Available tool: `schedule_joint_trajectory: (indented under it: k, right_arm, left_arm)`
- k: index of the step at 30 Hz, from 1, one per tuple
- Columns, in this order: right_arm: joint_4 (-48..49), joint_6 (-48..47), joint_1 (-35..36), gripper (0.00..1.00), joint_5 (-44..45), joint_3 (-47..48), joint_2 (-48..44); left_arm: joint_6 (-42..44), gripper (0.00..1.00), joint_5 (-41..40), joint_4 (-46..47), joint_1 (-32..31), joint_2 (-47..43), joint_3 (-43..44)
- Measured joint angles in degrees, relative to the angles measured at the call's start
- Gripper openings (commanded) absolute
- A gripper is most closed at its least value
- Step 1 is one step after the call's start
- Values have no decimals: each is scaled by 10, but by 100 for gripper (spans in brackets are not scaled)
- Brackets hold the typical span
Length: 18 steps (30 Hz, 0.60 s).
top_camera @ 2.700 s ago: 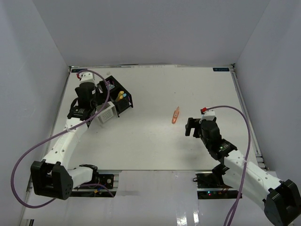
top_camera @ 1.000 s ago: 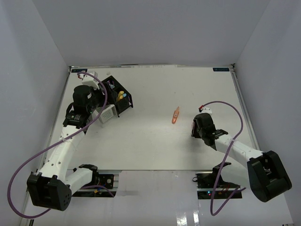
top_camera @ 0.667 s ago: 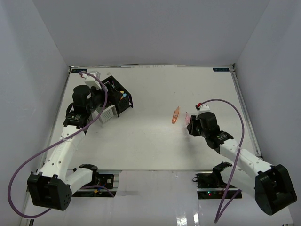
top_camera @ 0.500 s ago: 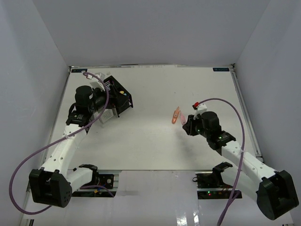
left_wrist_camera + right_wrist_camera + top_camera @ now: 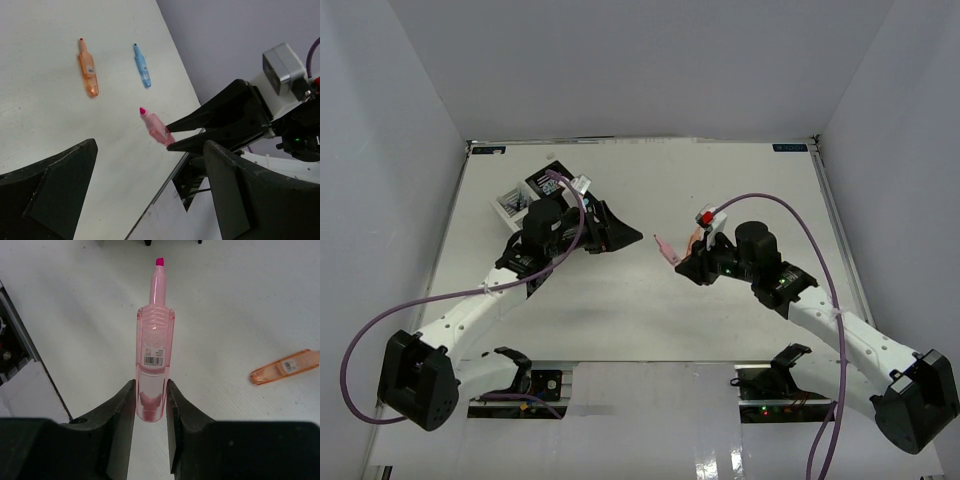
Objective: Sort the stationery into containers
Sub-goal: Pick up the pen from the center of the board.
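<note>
Right fingers (image 5: 122, 412) clamp the pink highlighter (image 5: 155, 365) by its tail above the table (image 5: 40, 115). Its long axis runs straight out from them, tip aimed at the left fingers (image 5: 250, 200), spread wide and empty. Behind those sit the containers (image 5: 515, 202).

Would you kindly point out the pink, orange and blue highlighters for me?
pink highlighter (image 5: 155, 357), right wrist view, barcode label.
orange highlighter (image 5: 88, 70), left wrist view, labelled barrel.
blue highlighter (image 5: 143, 71), left wrist view, mid-barrel.
</note>
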Motion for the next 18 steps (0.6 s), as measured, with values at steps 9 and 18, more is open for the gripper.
schedule_joint_trajectory:
  k: [9, 18]
  right_arm:
    - [0, -7, 46, 25, -3, 14, 28]
    - [11, -14, 64, 24, 17, 16, 34]
  left_arm:
    - [-48, 98, -76, 55, -67, 47, 0]
    - [-61, 88, -116, 54, -97, 81, 0]
